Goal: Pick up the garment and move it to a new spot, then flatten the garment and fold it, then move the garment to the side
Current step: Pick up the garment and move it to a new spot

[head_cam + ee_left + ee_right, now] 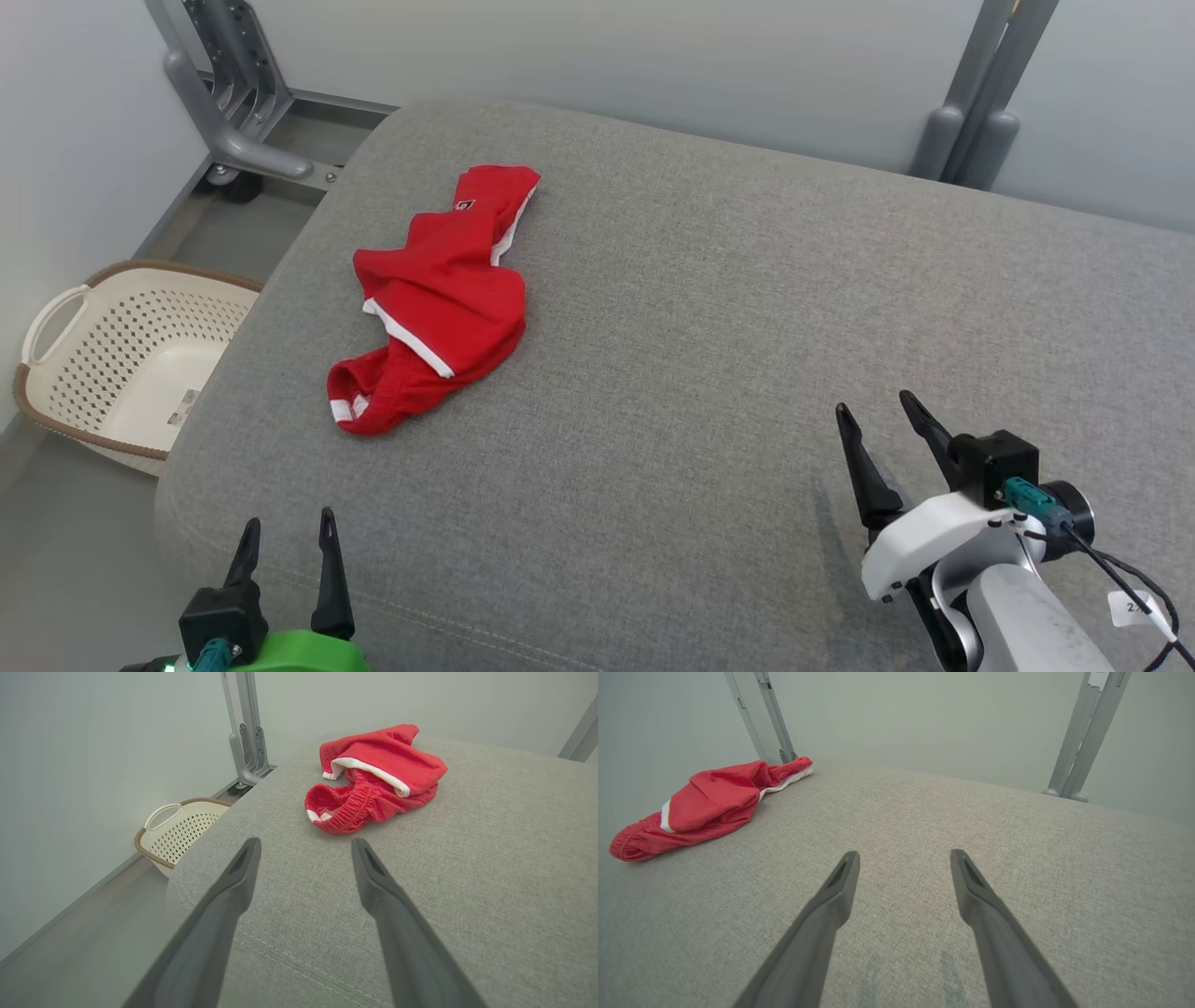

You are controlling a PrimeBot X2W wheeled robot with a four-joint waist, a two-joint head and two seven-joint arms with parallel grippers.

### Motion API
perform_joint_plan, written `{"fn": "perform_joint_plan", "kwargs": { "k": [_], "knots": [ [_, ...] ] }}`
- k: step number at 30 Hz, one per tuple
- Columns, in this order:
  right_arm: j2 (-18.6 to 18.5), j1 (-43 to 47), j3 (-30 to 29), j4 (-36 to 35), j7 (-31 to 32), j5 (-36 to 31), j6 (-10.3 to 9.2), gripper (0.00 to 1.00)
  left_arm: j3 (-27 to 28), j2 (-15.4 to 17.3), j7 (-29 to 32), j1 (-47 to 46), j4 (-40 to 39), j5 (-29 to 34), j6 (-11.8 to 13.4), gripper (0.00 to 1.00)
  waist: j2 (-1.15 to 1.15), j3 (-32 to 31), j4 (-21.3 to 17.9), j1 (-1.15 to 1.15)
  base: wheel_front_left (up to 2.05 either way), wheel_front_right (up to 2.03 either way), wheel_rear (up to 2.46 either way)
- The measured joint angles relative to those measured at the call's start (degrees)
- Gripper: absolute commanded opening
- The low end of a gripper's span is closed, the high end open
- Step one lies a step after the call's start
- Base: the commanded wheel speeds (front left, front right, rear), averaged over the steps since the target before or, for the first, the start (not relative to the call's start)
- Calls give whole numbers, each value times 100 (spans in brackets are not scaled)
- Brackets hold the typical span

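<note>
I see the red garment (439,299) lying crumpled on the left half of the grey cushion (709,308), nearer its far edge, with white trim along the hems and an elastic waistband turned toward the near side. A small dark patch (464,204) sits near its far end; I can't read what is written on it.

My left tool (288,519) hangs over the near left corner of the cushion, released, fingers spread and nothing between them. It is well short of the garment. My right tool (874,403) is over the near right part, also released and empty, well apart from the garment.

On the floor left of the cushion stands a cream perforated basket (168,273) with a sticker (184,408) inside, too small to read. A white tag (1134,607) hangs from the right arm's cable; I cannot make out its print.
</note>
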Motion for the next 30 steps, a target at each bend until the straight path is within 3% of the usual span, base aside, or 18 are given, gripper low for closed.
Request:
{"fn": "perform_joint_plan", "kwargs": {
  "k": [5, 10, 14, 21, 30],
  "knots": [
    [-69, -32, 37, 27, 1, 42, 0, 100, 23, -1, 0, -52, 69, -136, -103, 100, 0, 97, -82, 0, 0, 0, 0],
    [-199, -104, 65, 20, 1, 43, 0, 100, 96, 16, 0, -553, 447, -254, -477, 100, 0, 288, -230, 0, 0, 0, 0],
    [-301, -255, 136, -12, 1, 38, 0, 100, 48, 247, 0, -1190, 982, -294, -636, 100, 0, 516, -360, 0, 0, 0, 0],
    [-434, -543, 238, -71, 1, 65, 0, 100, -194, 628, 0, -2063, 1891, -459, -701, 100, 0, 899, -634, 0, 0, 0, 0],
    [-581, -719, 208, -115, 1, 108, 0, 100, -677, 1067, 142, -2797, 3468, -1333, -716, 100, 0, 1336, -1181, 0, 0, 0, 0]
  ]
}}
